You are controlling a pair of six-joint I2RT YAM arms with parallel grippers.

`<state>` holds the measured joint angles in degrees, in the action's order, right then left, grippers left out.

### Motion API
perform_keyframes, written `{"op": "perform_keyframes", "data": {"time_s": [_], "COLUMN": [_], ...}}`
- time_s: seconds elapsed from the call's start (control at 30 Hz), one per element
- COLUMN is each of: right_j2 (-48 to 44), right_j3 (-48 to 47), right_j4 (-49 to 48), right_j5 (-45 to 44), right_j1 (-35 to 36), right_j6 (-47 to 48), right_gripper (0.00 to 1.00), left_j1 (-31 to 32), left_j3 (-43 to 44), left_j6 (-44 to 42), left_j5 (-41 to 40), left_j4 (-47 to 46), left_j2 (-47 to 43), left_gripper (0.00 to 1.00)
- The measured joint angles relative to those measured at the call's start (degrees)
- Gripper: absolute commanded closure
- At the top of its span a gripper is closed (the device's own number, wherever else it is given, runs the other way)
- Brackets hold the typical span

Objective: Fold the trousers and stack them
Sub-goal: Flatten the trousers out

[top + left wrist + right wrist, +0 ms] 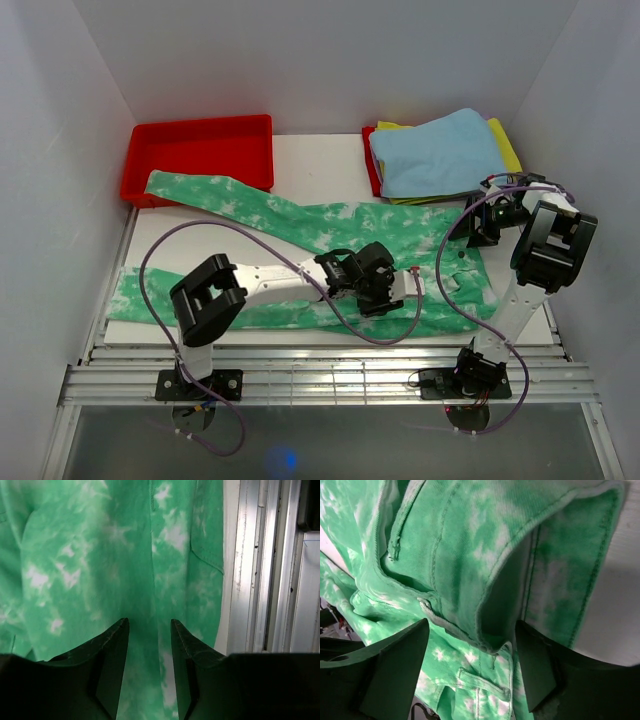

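Note:
The trousers (330,225) are green with white tie-dye blotches and lie spread over the white table. One leg runs up-left toward the red tray (200,125); the other lies along the near left edge. My left gripper (405,285) hovers low over the fabric near the waist. In its wrist view the gripper (149,622) is open, with flat cloth (100,555) showing in the gap. My right gripper (470,228) is at the waist's far right corner. It is open (472,630) too, and a raised fold of waistband (490,630) stands loose between the wide-set fingers.
A pile with a light blue cloth (435,150) over a yellow cloth (505,145) sits at the back right. The aluminium rail (260,580) borders the table's near edge, just on the near side of the left gripper. White walls enclose both sides.

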<state>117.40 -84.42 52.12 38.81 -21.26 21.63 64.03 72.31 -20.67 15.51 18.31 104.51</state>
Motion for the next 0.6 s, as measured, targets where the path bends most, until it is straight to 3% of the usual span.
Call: {"op": "perform_keyframes", "data": {"time_s": [0.3,0.33,0.37,0.4,0.43,0.47,0.5,0.6], "right_j2": [1.6,1.6,1.6,1.6,1.6,1.6,1.6,1.6], "right_j3": [0.0,0.0,0.1,0.5,0.6,0.7,0.7,0.7], "right_j4": [-0.3,-0.4,-0.5,-0.7,-0.8,-0.9,-0.9,-1.0], "right_j5": [0.2,0.2,0.2,1.4,2.0,2.1,2.1,2.1], "right_j1": [0.0,0.0,0.0,0.0,0.0,0.0,0.0,0.0], "right_j6": [-1.5,-1.7,-1.8,-2.2,-2.4,-2.6,-2.7,-3.0], "right_gripper": [0.19,0.06,0.04,0.07,0.07,0.07,0.07,0.09], "left_j1": [3.7,3.8,4.1,4.8,5.6,6.2,6.4,6.6], "left_j3": [1.3,1.3,1.4,1.7,2.2,2.8,3.3,5.4], "left_j6": [0.3,0.6,0.8,1.0,1.3,1.6,2.0,1.9], "left_j5": [-2.8,-2.8,-2.7,-2.8,-2.7,-2.7,-2.7,-3.8], "left_j4": [-4.2,-4.4,-4.5,-4.5,-4.4,-4.4,-4.4,-5.0], "left_j2": [4.8,4.8,4.8,4.8,4.8,5.0,5.2,8.7], "left_gripper": [0.48,0.49,0.48,0.47,0.37,0.37,0.41,0.74]}}
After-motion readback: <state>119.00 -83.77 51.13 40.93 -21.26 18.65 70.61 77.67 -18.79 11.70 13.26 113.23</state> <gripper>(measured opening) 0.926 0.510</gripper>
